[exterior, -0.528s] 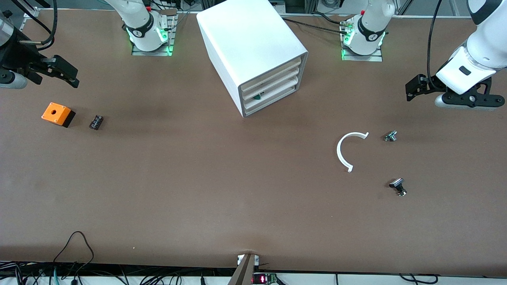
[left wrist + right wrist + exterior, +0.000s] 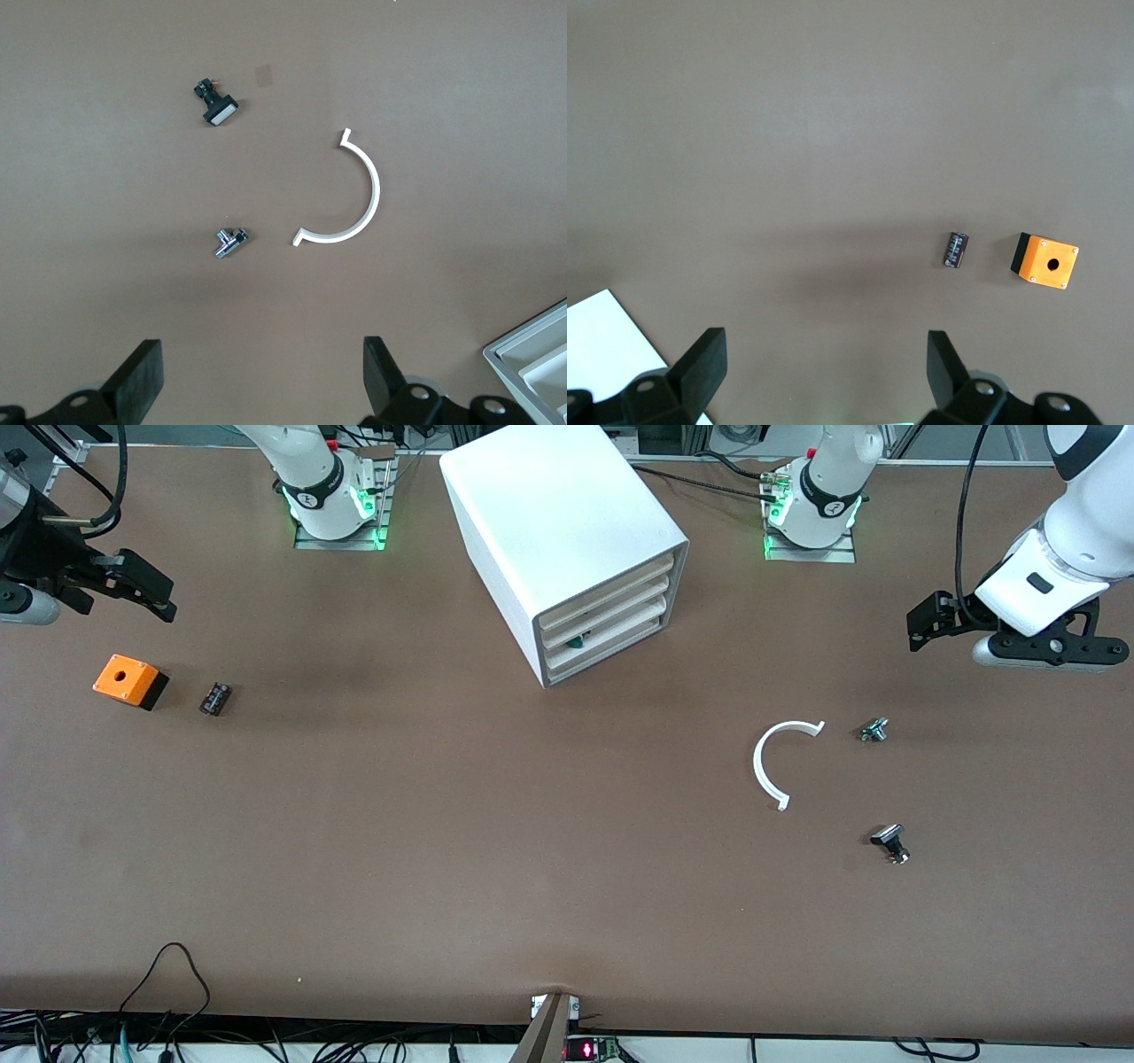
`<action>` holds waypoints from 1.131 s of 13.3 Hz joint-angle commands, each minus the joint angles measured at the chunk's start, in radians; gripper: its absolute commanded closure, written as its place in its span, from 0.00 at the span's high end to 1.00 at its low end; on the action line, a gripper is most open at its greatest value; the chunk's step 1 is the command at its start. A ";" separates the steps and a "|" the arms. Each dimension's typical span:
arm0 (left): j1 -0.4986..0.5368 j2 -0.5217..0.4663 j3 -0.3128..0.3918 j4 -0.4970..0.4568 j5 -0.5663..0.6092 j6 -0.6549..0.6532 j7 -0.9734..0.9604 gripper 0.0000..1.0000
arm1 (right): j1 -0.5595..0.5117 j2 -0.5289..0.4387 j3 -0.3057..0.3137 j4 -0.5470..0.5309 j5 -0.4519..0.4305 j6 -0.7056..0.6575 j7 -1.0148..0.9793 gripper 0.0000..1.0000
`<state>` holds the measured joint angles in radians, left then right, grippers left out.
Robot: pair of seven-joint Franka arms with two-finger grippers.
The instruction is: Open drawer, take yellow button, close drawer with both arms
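Pulling the wrong drawer is the main risk I see from here: the white cabinet (image 2: 567, 540) has three flat drawers stacked close together, all shut, and a finger that catches the wrong lip would open a wrong one. Only a small green thing (image 2: 577, 640) shows at the front of the lowest drawer; what else is inside cannot be seen, and the button is not visible anywhere (I judge it is inside a drawer). The cabinet could also slide if only one arm pulls. The left gripper (image 2: 257, 376) hangs with fingers spread wide over the table at the left arm's end, above a white half-ring (image 2: 778, 762) and two small metal parts (image 2: 874, 730). The right gripper (image 2: 819, 372), also spread and holding nothing, hangs over the right arm's end, near an orange box (image 2: 129, 680) and a small dark cylinder (image 2: 215, 698).
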<state>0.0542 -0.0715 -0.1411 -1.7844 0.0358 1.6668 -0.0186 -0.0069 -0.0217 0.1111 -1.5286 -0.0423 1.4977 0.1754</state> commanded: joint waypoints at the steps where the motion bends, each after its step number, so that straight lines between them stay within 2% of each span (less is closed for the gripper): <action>1: 0.009 0.013 0.001 0.030 -0.013 -0.027 -0.001 0.99 | 0.001 0.006 -0.004 0.011 -0.014 -0.007 -0.016 0.99; 3: 0.010 0.013 0.001 0.030 -0.020 -0.032 0.000 0.99 | 0.001 0.009 -0.004 0.008 -0.002 -0.014 0.022 1.00; 6: 0.010 0.013 0.006 0.033 -0.068 -0.106 0.003 0.99 | 0.001 0.009 -0.004 0.008 -0.002 -0.057 0.021 1.00; 8: 0.010 0.013 0.005 0.037 -0.112 -0.177 0.005 0.99 | 0.004 0.009 -0.001 0.010 -0.002 -0.054 0.019 1.00; 10: -0.002 0.021 0.000 0.085 -0.161 -0.272 0.009 0.99 | 0.005 0.035 0.002 0.007 0.004 -0.067 0.021 1.00; 12: -0.007 0.048 -0.002 0.117 -0.258 -0.350 0.061 0.99 | 0.012 0.072 0.006 0.005 0.039 -0.065 0.021 0.99; 13: -0.007 0.061 -0.002 0.117 -0.334 -0.373 0.122 0.99 | 0.013 0.097 0.006 0.005 0.076 -0.065 0.021 0.99; 15: 0.001 0.111 -0.002 0.117 -0.453 -0.423 0.288 1.00 | 0.027 0.132 0.006 0.005 0.088 -0.065 0.033 0.99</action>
<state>0.0478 -0.0391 -0.1455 -1.7128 -0.3284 1.3024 0.1307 0.0053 0.0772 0.1170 -1.5379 0.0236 1.4442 0.1918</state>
